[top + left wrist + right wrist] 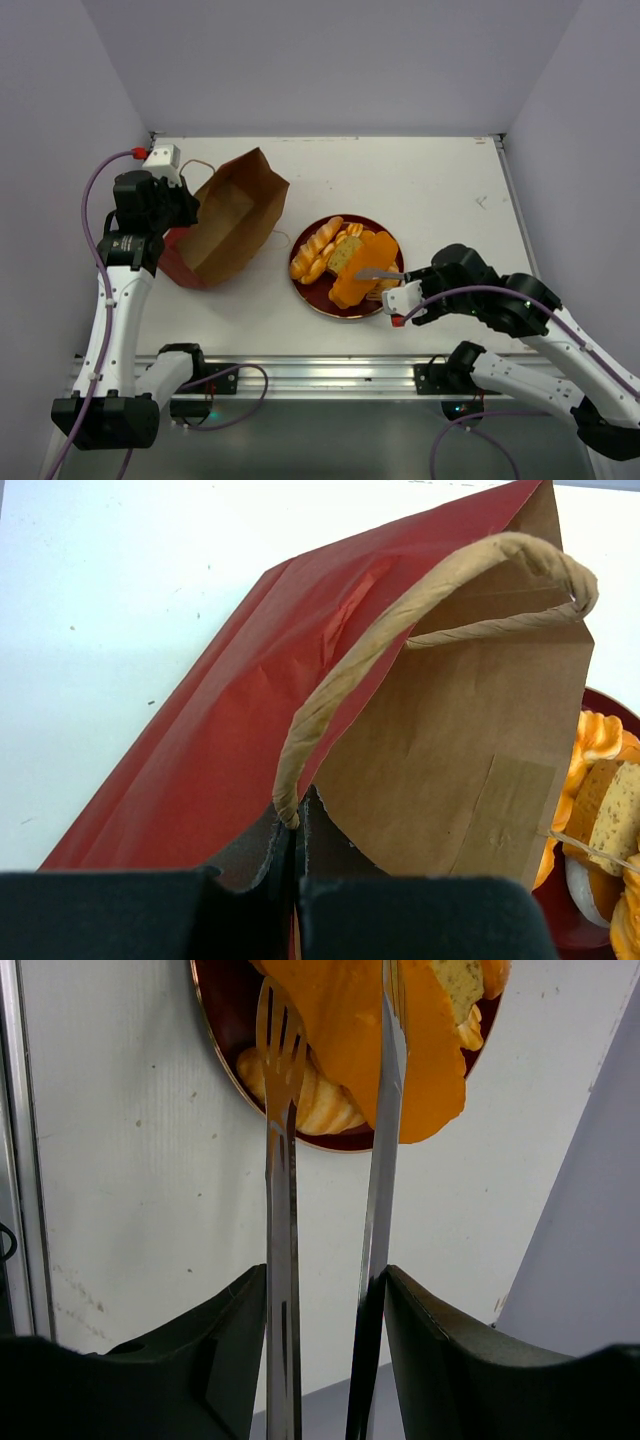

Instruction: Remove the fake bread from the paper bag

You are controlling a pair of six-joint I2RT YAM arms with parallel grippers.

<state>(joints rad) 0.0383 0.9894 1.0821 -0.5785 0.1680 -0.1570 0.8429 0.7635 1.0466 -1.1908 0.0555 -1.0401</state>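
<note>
Paper bag [235,215] is on the left half of the white tabletop [430,190], tipped over with its mouth open towards the overhead camera. It is dark red outside, and the brown kraft inside is showing. The left hand [180,212] is at the bag's left rim. In the left wrist view its fingers [400,915] are pressed nearly together with the paper edge pinched between them, so it has a narrow grip on the bag. A twisted tan cord handle [400,620] arches up from just above the pinch.

Fake bread [345,258] is all out on a round dark-red plate [322,302], which sits near the middle of the tabletop, to the right of the bag and apart from it:
- ridged loaves [315,250] along the plate's left side
- speckled tan slice [345,252] in the centre
- flat orange slab [360,278] on the near-right, overhanging the rim in the right wrist view

The right hand [402,297] hangs just off the plate's near-right edge, clamped on a pair of metal tongs [280,1110] — the tong arms are squeezed between its fingers. One slotted blade lies beside the slab and the other, seen edge-on, crosses it. I cannot tell whether the blades are actually pinching the slab or only flanking it.
</note>
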